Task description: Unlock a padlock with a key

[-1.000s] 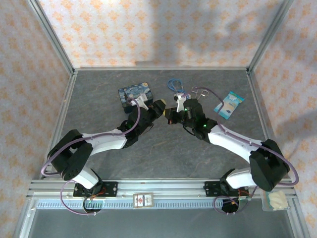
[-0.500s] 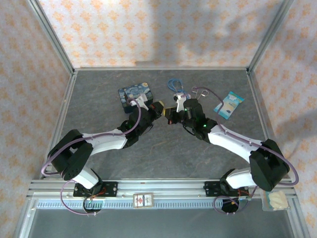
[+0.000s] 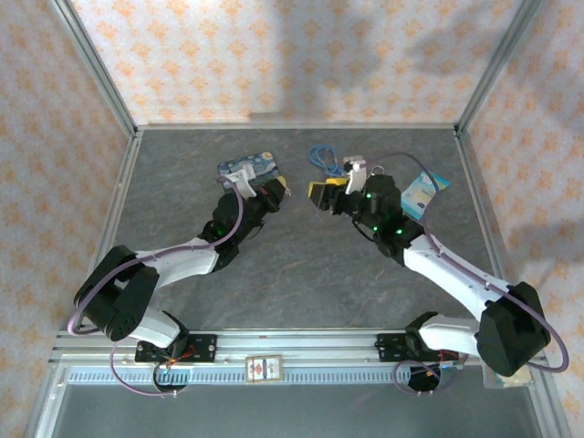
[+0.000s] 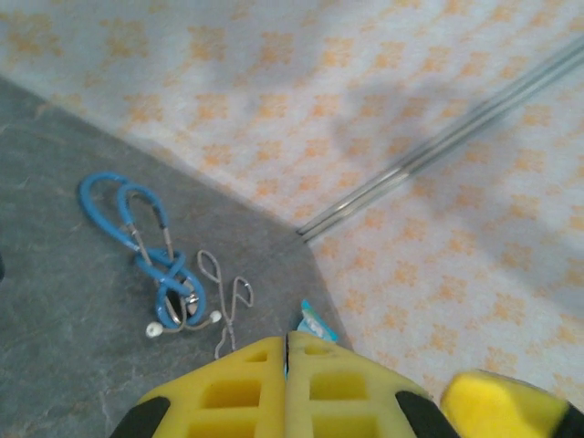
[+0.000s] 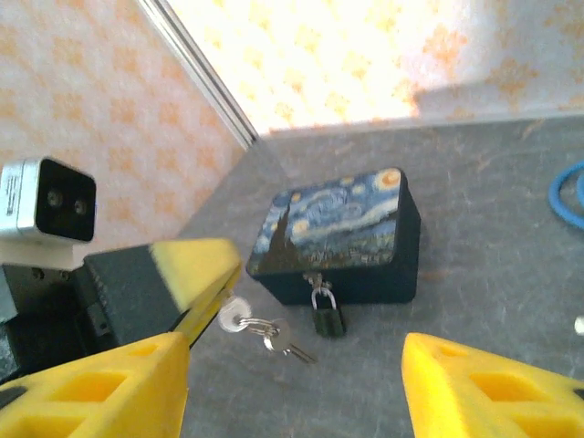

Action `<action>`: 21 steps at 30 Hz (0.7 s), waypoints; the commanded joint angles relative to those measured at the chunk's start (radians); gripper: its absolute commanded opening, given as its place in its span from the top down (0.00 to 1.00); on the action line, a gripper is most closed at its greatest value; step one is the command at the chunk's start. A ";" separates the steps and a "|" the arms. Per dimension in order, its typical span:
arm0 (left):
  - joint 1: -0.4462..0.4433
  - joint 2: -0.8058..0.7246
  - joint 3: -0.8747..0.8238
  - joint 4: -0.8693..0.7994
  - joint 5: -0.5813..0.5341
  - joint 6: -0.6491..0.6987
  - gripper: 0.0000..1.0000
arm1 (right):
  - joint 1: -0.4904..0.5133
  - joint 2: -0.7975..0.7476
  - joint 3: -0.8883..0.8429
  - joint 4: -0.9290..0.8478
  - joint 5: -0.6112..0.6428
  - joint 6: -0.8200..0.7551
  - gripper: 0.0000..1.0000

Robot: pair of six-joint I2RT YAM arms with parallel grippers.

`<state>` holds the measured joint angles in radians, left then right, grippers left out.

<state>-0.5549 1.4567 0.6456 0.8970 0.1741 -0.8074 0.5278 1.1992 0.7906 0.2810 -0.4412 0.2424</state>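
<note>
Parted from the released right gripper (image 3: 321, 194), the left gripper (image 4: 286, 351) now clenches the key (image 5: 278, 339) beside the padlock (image 5: 329, 320), handover back to the right gripper likely next.

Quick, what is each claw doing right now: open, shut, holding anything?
Left gripper: shut, holding the key, which dangles from its fingertips.
Right gripper: open, holding nothing.

Item count.
One blue painted tin (image 5: 339, 226), one dark padlock (image 5: 328, 318), one silvery key bunch (image 5: 266, 331), one blue coiled stethoscope (image 4: 137, 235), one steel forceps (image 4: 224, 305).
</note>
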 commanded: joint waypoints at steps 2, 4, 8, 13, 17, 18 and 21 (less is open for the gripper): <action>0.030 -0.048 -0.035 0.227 0.235 0.113 1.00 | -0.058 0.000 -0.055 0.206 -0.234 0.111 0.38; 0.035 -0.058 -0.049 0.279 0.287 0.137 1.00 | -0.060 0.019 -0.072 0.299 -0.297 0.157 0.40; 0.036 -0.068 -0.062 0.337 0.350 0.152 1.00 | -0.060 0.066 -0.117 0.535 -0.398 0.282 0.45; 0.036 -0.031 -0.083 0.487 0.354 0.059 1.00 | -0.056 0.119 -0.181 0.827 -0.434 0.417 0.45; 0.035 0.025 -0.071 0.594 0.362 -0.019 1.00 | -0.027 0.162 -0.189 0.945 -0.447 0.481 0.48; 0.033 0.039 -0.068 0.611 0.366 -0.035 1.00 | -0.018 0.172 -0.185 0.955 -0.447 0.483 0.48; 0.027 0.056 -0.059 0.626 0.379 -0.053 1.00 | -0.003 0.197 -0.174 0.971 -0.436 0.484 0.49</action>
<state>-0.5228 1.4979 0.5686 1.4044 0.5129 -0.8146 0.5121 1.3788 0.6029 1.1133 -0.8520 0.6876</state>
